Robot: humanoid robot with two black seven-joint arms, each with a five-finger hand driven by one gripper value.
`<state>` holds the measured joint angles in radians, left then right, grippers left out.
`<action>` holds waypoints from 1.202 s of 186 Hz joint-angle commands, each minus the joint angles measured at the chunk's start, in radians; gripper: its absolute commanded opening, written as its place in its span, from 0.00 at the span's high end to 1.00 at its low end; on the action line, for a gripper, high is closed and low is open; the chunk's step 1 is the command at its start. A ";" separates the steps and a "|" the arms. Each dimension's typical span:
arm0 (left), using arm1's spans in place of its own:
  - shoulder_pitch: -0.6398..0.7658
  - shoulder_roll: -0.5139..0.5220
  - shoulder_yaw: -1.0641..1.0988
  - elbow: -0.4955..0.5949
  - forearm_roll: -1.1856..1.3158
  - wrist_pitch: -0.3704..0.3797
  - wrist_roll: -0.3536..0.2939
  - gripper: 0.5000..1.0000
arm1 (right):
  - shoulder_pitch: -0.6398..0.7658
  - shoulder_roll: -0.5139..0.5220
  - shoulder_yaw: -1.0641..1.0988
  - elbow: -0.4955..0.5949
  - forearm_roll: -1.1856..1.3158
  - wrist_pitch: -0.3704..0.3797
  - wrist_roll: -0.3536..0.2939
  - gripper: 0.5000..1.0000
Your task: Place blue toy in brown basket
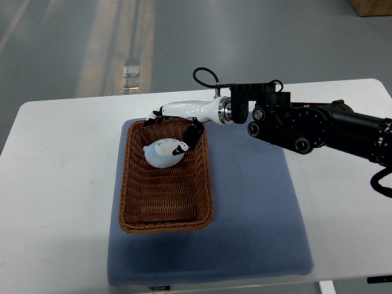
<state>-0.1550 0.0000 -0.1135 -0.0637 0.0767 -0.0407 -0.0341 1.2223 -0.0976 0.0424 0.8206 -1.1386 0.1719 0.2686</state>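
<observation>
The pale blue toy point(163, 154) lies inside the brown wicker basket point(165, 222), in its far half. My right hand point(174, 126), white with black fingertips, reaches in from the right over the basket's far rim. Its fingers are spread. One fingertip point(157, 116) is at the far left rim, another point(193, 132) hangs just beside the toy's right end. The hand holds nothing. The left arm is out of view.
The basket stands on a blue-grey mat point(257, 208) on a white table point(55, 184). My black right forearm point(318, 128) crosses above the mat's far right corner. A small clear object point(131, 73) sits on the floor beyond the table.
</observation>
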 commanded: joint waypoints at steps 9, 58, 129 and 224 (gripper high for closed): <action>0.000 0.000 0.000 0.001 0.000 -0.001 -0.001 0.00 | -0.046 -0.031 0.060 0.000 0.080 -0.078 -0.002 0.28; 0.000 0.000 -0.002 -0.001 0.000 -0.001 -0.001 0.00 | -0.248 -0.142 0.346 -0.051 0.319 -0.180 -0.015 0.28; 0.003 0.000 -0.002 0.001 0.000 -0.001 -0.001 0.00 | -0.520 -0.166 0.659 -0.077 0.749 -0.181 -0.123 0.28; 0.011 0.000 -0.003 0.002 0.000 -0.001 -0.003 0.00 | -0.532 -0.166 0.705 -0.069 0.836 -0.137 -0.115 0.17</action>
<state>-0.1447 0.0000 -0.1156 -0.0622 0.0767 -0.0413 -0.0365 0.6920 -0.2667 0.7439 0.7460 -0.3023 0.0178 0.1538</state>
